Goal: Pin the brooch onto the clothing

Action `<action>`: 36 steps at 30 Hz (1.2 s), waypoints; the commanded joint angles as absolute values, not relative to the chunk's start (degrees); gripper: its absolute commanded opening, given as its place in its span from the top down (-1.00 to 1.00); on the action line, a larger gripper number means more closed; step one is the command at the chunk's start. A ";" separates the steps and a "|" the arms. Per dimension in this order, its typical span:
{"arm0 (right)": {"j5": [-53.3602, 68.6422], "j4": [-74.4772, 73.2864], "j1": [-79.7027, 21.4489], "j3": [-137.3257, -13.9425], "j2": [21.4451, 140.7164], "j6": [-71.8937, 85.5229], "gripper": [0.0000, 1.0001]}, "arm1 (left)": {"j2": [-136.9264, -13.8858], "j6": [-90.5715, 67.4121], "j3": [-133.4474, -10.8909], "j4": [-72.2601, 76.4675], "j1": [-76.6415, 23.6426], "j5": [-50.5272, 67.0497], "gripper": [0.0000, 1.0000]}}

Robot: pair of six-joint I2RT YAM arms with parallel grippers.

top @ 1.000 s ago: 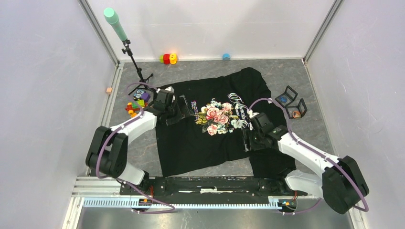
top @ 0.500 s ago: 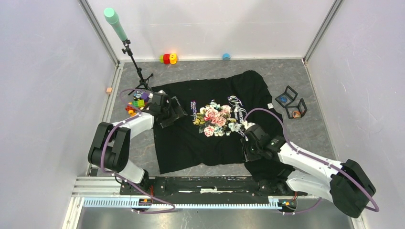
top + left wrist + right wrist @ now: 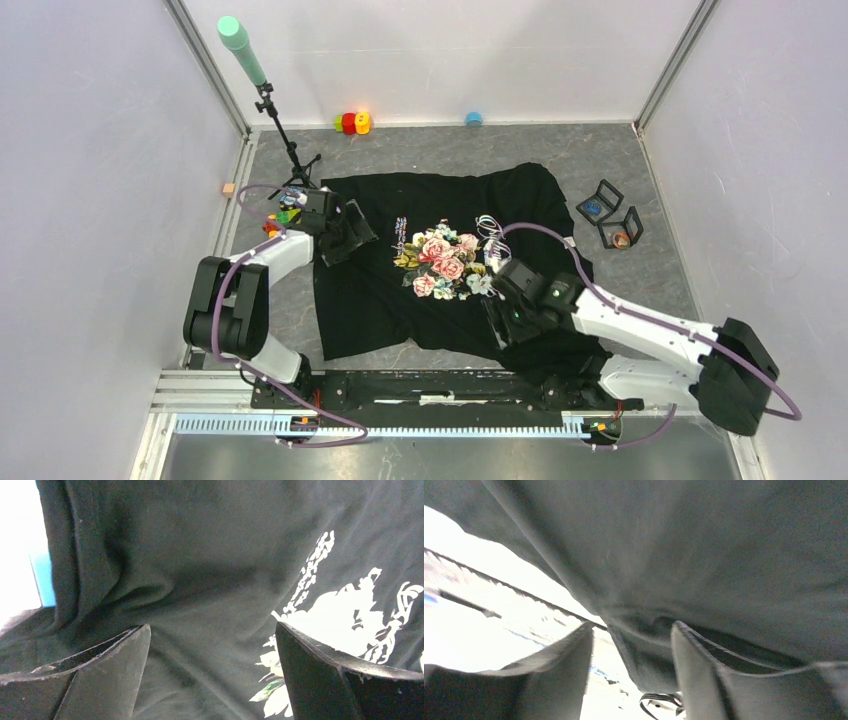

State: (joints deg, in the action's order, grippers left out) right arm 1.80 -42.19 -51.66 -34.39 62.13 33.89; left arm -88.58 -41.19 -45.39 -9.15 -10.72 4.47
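Observation:
The clothing [image 3: 380,290], a black T-shirt with a rose print [image 3: 440,265] and white lettering, lies rumpled on the grey table. My left gripper [image 3: 345,237] rests on its left sleeve area; in the left wrist view its jaws [image 3: 212,670] stand wide apart over the fabric [image 3: 200,580]. My right gripper [image 3: 497,312] is at the shirt's lower right hem; its jaws [image 3: 633,670] are apart with a fold of black cloth [image 3: 644,655] between them, touching only the right finger. I cannot pick out a brooch; two small black open cases [image 3: 600,205] [image 3: 622,230] hold a blue and a reddish item.
A tripod with a green-tipped pole [image 3: 262,95] stands at the back left. Colourful toy blocks [image 3: 283,216] lie right beside the left gripper. A red-yellow toy [image 3: 352,122] and a blue cap [image 3: 473,118] sit by the back wall. White walls enclose the table.
The shirt has slid left and slightly toward the near edge. Both grippers moved left with it, and the right one also came nearer.

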 commanded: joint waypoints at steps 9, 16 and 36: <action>-12.56 -24.90 -31.69 -58.59 74.73 17.45 -0.86 | -77.13 -30.30 -54.21 -21.83 -24.17 -0.96 -1.00; -8.89 -17.86 -20.88 -72.30 91.52 10.85 -0.87 | -79.54 -34.62 -48.50 -11.27 -29.80 5.17 -1.00; -4.65 -16.17 -9.72 -105.18 129.39 4.87 -0.76 | -83.49 -33.86 -40.74 -7.94 -24.40 2.25 -1.00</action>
State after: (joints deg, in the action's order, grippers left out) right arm -5.17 -14.31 -11.03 -102.96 126.82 4.91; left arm -83.05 -33.47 -41.65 -11.40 -25.67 2.02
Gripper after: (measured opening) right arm 0.915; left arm 0.994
